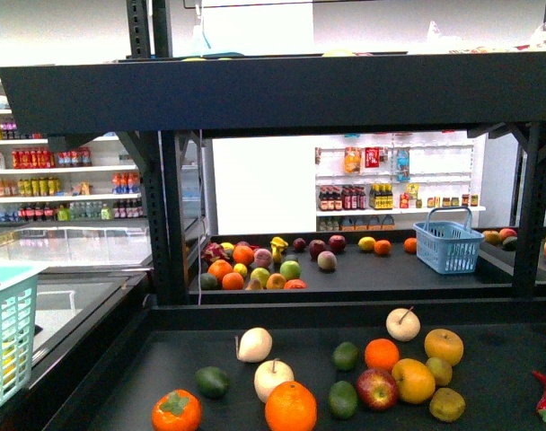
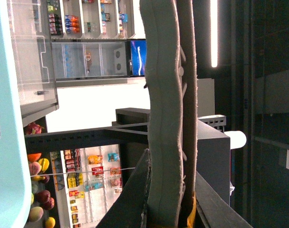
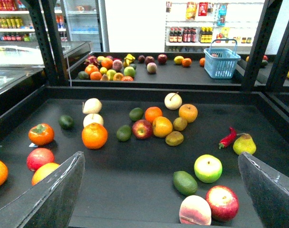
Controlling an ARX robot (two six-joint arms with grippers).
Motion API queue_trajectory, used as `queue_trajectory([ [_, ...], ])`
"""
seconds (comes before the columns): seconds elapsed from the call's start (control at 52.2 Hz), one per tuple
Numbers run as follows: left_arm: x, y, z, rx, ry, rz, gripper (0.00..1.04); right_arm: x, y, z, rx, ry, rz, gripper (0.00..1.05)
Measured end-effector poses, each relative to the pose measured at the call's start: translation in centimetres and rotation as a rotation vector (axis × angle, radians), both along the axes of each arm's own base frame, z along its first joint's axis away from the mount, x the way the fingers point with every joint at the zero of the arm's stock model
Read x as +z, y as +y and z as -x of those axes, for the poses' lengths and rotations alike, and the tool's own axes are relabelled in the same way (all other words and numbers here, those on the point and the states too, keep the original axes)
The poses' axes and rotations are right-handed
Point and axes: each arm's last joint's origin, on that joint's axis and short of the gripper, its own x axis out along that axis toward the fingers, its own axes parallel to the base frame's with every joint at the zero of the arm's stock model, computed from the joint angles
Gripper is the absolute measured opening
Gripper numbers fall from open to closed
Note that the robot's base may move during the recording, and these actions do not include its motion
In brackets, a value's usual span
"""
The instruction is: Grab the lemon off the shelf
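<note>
The lemon (image 1: 413,380) (image 3: 162,126) is a bright yellow oval lying on the near tray of the black shelf (image 1: 345,314) (image 3: 158,92), in a cluster of fruit right of centre. A red apple (image 3: 142,128) touches one side of it and a small yellow-green fruit (image 3: 180,123) the other. My right gripper (image 3: 161,156) is open above the tray's near part, well short of the lemon, with nothing between its fingers (image 3: 54,194). My left gripper (image 2: 178,71) is shut with its pads pressed together on nothing, off to the side by a teal basket (image 2: 6,142). Neither arm shows in the front view.
Oranges (image 1: 291,406), pears, avocados and a red chili (image 1: 545,395) lie scattered over the near tray. An avocado (image 3: 185,182), green apple (image 3: 207,168) and peach (image 3: 195,210) lie nearest my right gripper. Black posts (image 1: 170,215) and an upper tray (image 1: 273,90) frame the opening. A blue basket (image 1: 448,245) stands on the far tray.
</note>
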Motion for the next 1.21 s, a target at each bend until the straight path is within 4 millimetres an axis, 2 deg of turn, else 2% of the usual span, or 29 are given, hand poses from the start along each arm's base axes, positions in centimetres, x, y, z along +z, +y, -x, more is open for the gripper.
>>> queue_trajectory([
  [0.077,-0.3,0.0,0.1,0.011,0.012,-0.011,0.19,0.0,0.0,0.0,0.0,0.0,0.0,0.97],
  [0.191,-0.8,0.1,0.3,0.027,0.053,-0.032,0.43,0.0,0.0,0.0,0.0,0.0,0.0,0.97],
  [0.517,-1.2,-0.1,1.2,0.04,0.189,-0.068,0.99,0.0,0.0,0.0,0.0,0.0,0.0,0.97],
  [0.613,-0.9,-0.2,1.7,0.043,0.202,-0.076,0.97,0.0,0.0,0.0,0.0,0.0,0.0,0.97],
  [0.843,1.2,-0.1,3.0,0.061,0.226,-0.126,0.97,0.0,0.0,0.0,0.0,0.0,0.0,0.97],
  [0.996,2.4,-0.2,3.9,0.073,0.302,-0.192,0.97,0.0,0.0,0.0,0.0,0.0,0.0,0.97],
  [1.111,4.0,-1.2,5.8,0.088,0.53,-0.395,0.97,0.0,0.0,0.0,0.0,0.0,0.0,0.97],
  [1.206,5.6,-2.7,7.6,0.114,0.632,-0.582,0.97,0.0,0.0,0.0,0.0,0.0,0.0,0.97],
])
